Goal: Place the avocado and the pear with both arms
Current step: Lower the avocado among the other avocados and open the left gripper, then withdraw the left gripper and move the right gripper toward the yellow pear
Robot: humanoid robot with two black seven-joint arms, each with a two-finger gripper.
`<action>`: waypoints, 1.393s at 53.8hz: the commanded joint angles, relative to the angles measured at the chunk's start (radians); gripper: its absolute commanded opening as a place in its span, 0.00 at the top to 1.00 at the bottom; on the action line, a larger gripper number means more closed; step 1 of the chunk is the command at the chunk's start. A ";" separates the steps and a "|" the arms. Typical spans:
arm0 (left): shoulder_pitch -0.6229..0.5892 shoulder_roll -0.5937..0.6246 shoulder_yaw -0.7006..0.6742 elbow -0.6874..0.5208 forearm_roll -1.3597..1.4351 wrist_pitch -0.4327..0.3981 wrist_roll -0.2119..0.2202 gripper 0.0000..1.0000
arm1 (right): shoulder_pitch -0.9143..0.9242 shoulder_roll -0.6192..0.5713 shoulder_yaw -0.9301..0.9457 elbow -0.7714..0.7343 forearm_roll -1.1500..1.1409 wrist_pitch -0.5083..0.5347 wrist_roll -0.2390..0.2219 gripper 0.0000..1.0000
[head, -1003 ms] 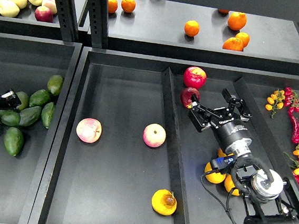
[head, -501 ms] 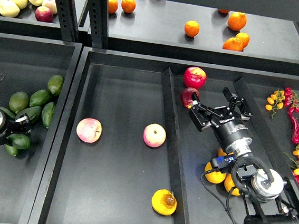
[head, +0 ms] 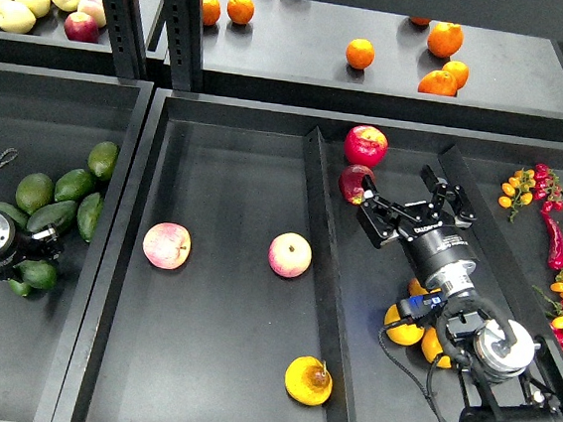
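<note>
Across the middle of the frame, a wide black tray point(head: 203, 403) with a raised divider point(head: 317, 274) running from upper centre down to the lower edge. At lower right, the right arm reaching up and left, its gripper point(head: 413, 196) at centre right over the tray's right compartment, fingers spread wide apart and grasping nothing, the left fingertip just beside a dark red apple point(head: 354, 183). Above that, against the tray's top edge, a brighter red apple point(head: 366, 144). At the far left edge, the left arm coming in low, its gripper point(head: 30, 252) down among a cluster of dark green avocados point(head: 63, 205) in the separate left bin; fingers dark and small, so cannot tell whether released or clenched. Touching that gripper's lower side, the avocado point(head: 38, 274), still between its fingers at lower left. In the tray's left compartment, two pink apples point(head: 166, 246) point(head: 289, 255) well apart at mid-height. At bottom centre, just left of the divider, the pear point(head: 309, 380), yellow-orange with a brown patch around its stem, resting alone on the tray floor. Beneath the right arm's wrist, yellow fruit point(head: 405, 328), partly hidden. Along the top shelf, scattered oranges point(head: 360, 53). At the right edge, red peppers point(head: 556, 229) and small orange tomatoes point(head: 515, 189).
</note>
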 commanded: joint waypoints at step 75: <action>0.521 -0.048 -1.051 -0.449 -0.695 0.000 0.000 0.01 | 0.020 -0.021 -0.187 -0.008 -0.008 0.006 -0.048 0.00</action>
